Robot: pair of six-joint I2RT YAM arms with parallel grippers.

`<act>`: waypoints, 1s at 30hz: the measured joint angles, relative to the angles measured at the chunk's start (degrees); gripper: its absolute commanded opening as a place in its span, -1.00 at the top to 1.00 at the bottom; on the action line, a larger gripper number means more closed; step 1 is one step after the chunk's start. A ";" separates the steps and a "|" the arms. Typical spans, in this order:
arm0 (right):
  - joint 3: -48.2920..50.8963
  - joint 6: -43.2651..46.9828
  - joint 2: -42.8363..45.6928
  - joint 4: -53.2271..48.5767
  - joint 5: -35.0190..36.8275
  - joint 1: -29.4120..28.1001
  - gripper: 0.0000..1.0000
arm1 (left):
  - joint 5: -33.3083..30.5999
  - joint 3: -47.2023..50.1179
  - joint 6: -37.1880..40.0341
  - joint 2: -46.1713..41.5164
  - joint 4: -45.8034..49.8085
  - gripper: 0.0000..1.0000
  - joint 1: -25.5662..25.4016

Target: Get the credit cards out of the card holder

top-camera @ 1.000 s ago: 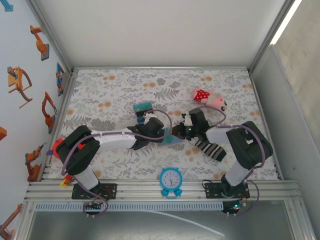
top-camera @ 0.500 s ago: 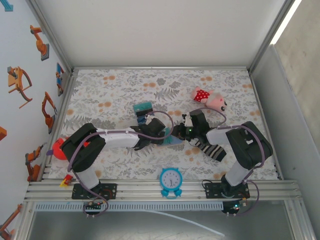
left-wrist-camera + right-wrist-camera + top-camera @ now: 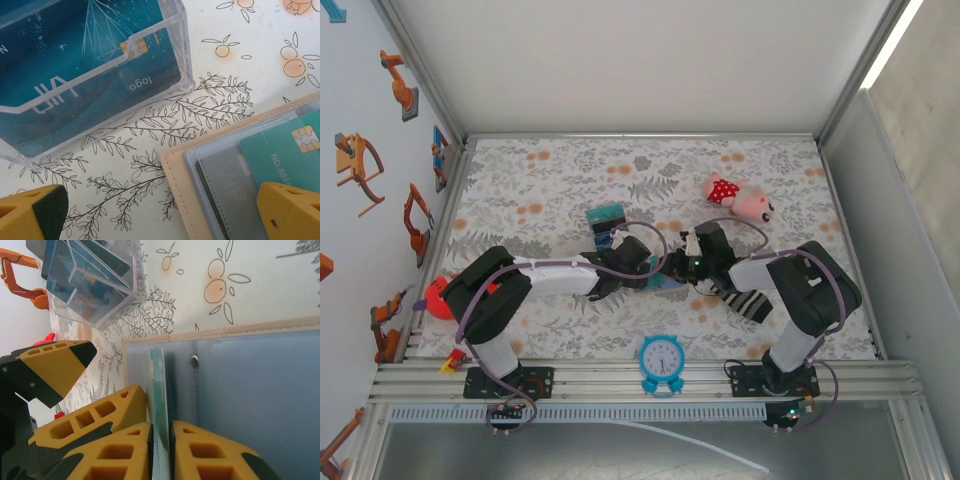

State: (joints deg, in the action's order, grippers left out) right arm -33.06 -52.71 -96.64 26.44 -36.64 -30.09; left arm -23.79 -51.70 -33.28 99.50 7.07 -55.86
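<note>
Right claw (image 3: 161, 442): we see it pressed almost together on a teal card (image 3: 160, 385), which stands edge-on between the two yellow fingers at the bottom centre of the right wrist view.
Card in hand: its long axis runs straight up the frame from the fingers toward the holder's tan upper edge. The far end looks tucked in the sleeve, though we cannot tell how deep.
Card holder (image 3: 250, 390): it lies open on the floral cloth (image 3: 540, 190) with its pale blue inside up, filling the right half of the right wrist view. In the top view it sits at the centre, between the two claws.
Left claw (image 3: 162, 212): it is spread wide, with one finger at the lower left corner of the left wrist view and the other at the lower right, over the holder. We cannot tell whether that finger touches it.
Other card: a grey card (image 3: 225, 190) sits in the sleeve beside the teal one.
Clear box (image 3: 90, 75): it fills the upper left of the left wrist view, holds more teal cards, and stands apart from the holder.
Nearer arm: we judge this to be the right, since it already has the card.
Relation that matters: we judge the pull should go back along the card's long axis, toward the bottom of the right wrist view, because a sideways tug could drag the holder.
</note>
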 measured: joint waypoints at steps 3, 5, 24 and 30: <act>-0.07 0.35 -0.04 -0.09 -0.02 -0.13 0.90 | 0.24 0.00 -0.09 0.00 0.00 -0.95 0.00; -0.52 1.09 0.02 -0.79 0.02 -0.11 0.97 | 0.24 0.00 -0.20 0.00 0.02 -0.95 0.00; -11.98 23.06 16.63 -35.23 14.21 -0.44 1.00 | 1.18 0.68 2.89 -14.10 1.01 -0.94 0.31; -13.38 30.25 22.69 -39.54 11.52 -0.52 1.00 | 10.25 2.62 10.49 -23.76 -1.27 -0.97 4.42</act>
State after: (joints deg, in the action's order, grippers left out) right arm -46.44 -22.46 -73.95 -13.10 -25.12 -30.61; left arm -13.54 -49.08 -22.79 75.75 5.80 -51.44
